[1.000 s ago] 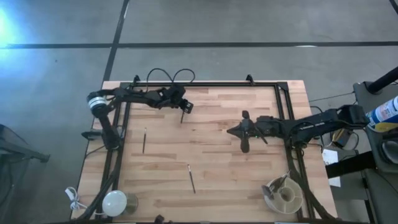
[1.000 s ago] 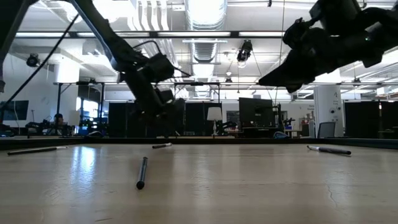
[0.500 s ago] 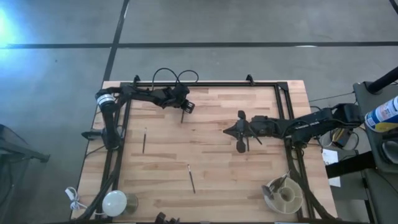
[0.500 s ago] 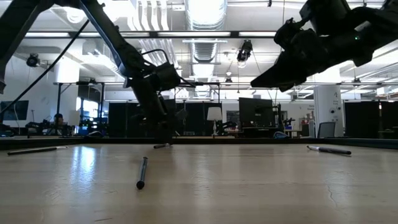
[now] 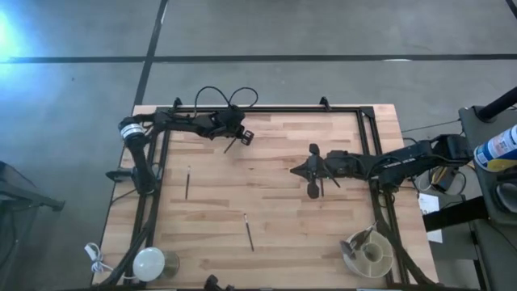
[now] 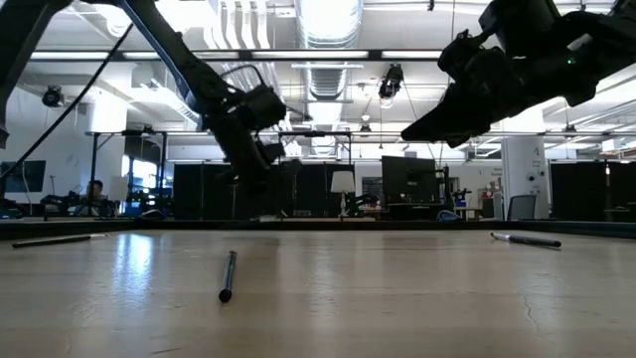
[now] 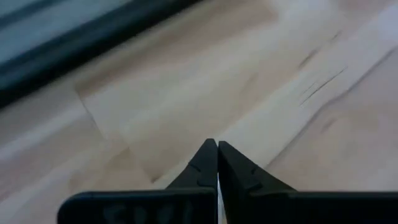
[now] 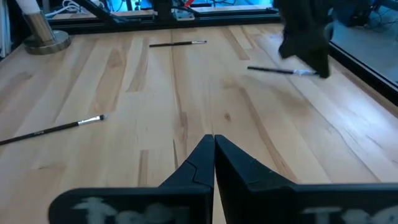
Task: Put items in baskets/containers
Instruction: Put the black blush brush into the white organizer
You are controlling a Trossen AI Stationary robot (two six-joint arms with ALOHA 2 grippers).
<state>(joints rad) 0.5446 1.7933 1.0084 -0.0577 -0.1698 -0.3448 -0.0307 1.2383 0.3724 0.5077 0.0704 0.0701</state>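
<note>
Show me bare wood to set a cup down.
Widest: between the thin dark brush at centre-front and the round cream tub. Also the far-right corner behind the right hand. Crowded by the left hand and its held brush.

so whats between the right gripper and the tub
Nothing: in the high view only bare wood lies between the right gripper and the tub at the table's near right corner. The loose brushes lie farther left.

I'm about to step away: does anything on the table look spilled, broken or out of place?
Nothing stands out. The left-side brush and the middle brush lie loose on the table, apart from the tub in its corner. The left gripper is shut on a third brush.
</note>
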